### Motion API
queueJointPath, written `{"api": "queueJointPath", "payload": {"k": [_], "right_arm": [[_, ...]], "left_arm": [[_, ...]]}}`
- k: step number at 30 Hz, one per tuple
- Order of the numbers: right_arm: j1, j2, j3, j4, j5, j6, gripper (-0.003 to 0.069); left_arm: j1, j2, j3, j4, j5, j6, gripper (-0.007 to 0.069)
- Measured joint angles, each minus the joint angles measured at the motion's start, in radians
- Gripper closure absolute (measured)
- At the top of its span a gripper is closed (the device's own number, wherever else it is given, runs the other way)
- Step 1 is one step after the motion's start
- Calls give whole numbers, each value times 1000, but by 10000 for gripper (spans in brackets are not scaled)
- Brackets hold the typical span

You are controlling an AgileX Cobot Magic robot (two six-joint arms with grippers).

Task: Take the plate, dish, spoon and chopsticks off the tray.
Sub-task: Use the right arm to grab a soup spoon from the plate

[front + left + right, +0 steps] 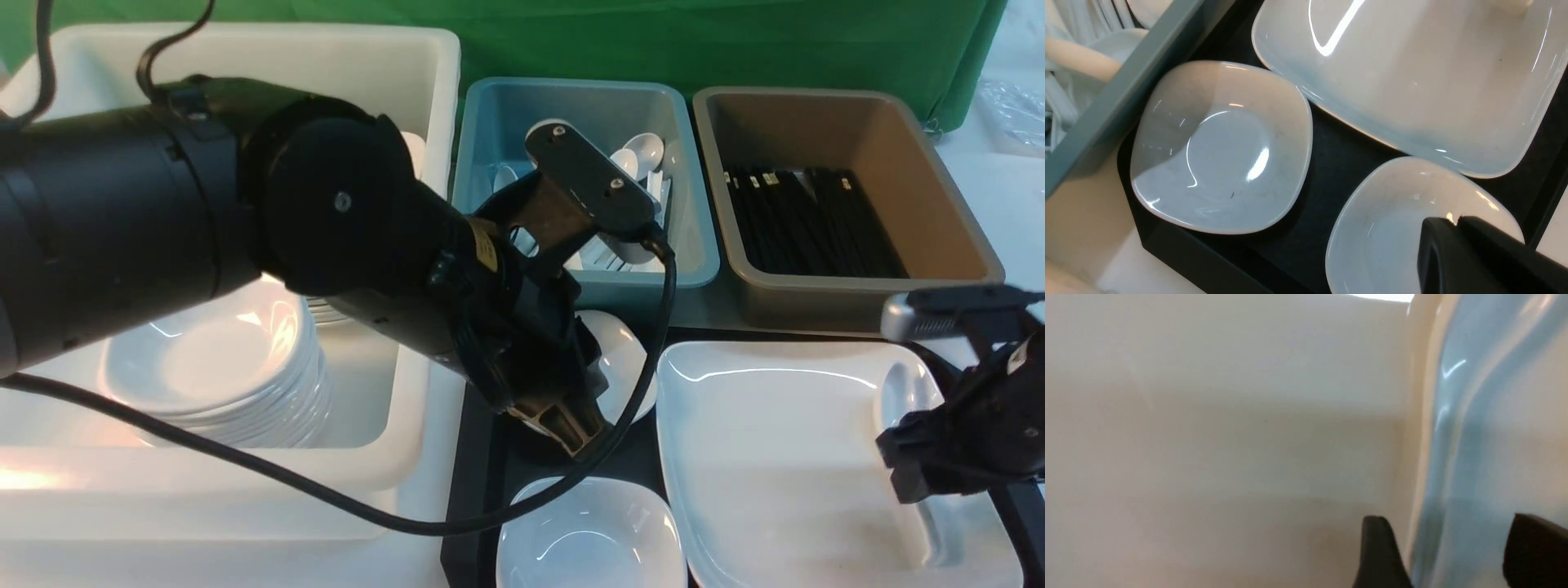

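Your right hand (1451, 543) is wide open astride the spoon (903, 392) on the right side of the plate (767, 457), so an off-centre close could squirt the glossy handle out or shove the plate. Your left hand (1453, 228) hangs closed and empty. On the tray (1339, 134) I count one plate, one spoon, two small dishes (1220, 147) (1396, 220), and no chopsticks in sight.

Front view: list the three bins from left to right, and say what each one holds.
White tub with stacked white dishes → blue bin with white spoons → brown bin with black chopsticks.
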Motion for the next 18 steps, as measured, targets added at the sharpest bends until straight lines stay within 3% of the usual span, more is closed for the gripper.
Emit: {"api": "queueJointPath", "payload": {"k": [6,10,18], "right_arm": [[4,83,1,-6,-44,-5,335],[12,72,-3,6,-40,-31,564],[149,-123,-149,64,31,-54,575]], "left_arm": [[0,3,0,-2,1,1,611],[0,3,0,-2,-6,4,611],[5,3,0,14,-177,-52,611]]}}
